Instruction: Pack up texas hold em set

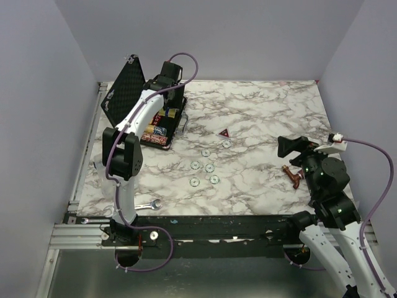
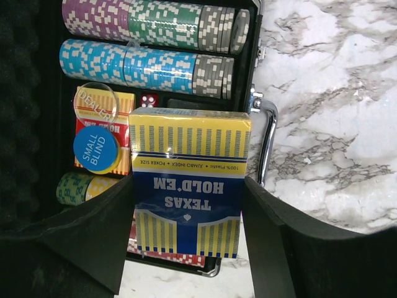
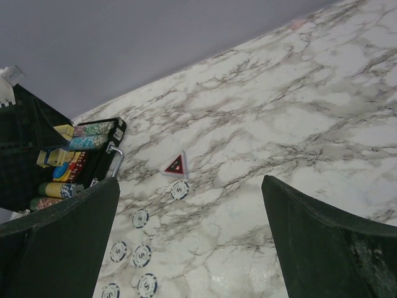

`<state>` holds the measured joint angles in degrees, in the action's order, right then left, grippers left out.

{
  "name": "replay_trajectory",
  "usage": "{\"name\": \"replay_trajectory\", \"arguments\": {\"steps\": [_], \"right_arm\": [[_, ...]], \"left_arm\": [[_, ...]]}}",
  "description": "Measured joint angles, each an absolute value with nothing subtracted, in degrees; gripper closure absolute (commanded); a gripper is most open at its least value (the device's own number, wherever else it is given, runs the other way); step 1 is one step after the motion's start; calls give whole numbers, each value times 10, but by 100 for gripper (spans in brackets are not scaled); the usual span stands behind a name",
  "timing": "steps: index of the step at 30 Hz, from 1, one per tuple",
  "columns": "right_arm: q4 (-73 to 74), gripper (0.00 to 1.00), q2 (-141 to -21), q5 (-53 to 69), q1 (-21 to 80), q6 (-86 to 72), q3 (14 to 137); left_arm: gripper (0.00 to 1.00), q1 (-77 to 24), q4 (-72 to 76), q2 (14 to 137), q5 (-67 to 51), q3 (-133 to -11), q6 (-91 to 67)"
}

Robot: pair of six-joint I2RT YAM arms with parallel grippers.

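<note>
The yellow-and-blue card box [image 2: 189,155], printed TEXAS HOLD'EM, is pinched between the left gripper's [image 2: 188,205] black fingers [image 2: 93,242]. It's held right over the open black case [image 1: 124,87] at the far left of the marble surface [image 1: 260,112]. Whether the box touches the case, I can't tell.

Inside the case, rows of chips [image 2: 155,25] stand on edge: purple, green and grey in one row, light blue and grey in the next. Beside them sit a clear DEALER button [image 2: 95,102], a blue SMALL BLIND disc [image 2: 96,149] and a small red die [image 2: 147,99]. The metal handle [image 2: 268,139] gleams on the case's right edge, and the foam-lined lid stands up.

Out on the surface, six whitish round chips [image 1: 209,167] lie flat and scattered, with a dark red triangle [image 1: 224,133] just beyond them.

Over on the right, the right gripper [image 3: 190,186] hangs above the surface, its fingers [image 3: 329,242] spread wide with nothing between them. A brown tap-shaped piece [image 1: 293,176] lies near it, and a silver wrench [image 1: 147,205] rests by the near edge.
</note>
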<state>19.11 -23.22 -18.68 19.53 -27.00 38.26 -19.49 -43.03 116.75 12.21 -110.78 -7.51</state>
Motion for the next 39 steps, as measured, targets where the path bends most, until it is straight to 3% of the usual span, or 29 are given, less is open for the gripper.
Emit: {"name": "replay_trajectory", "arguments": {"steps": [39], "right_arm": [[190,0,-260,-178,195,-270,383]], "left_arm": [[94,-170,-484,1319,122,-1213,-37]]}}
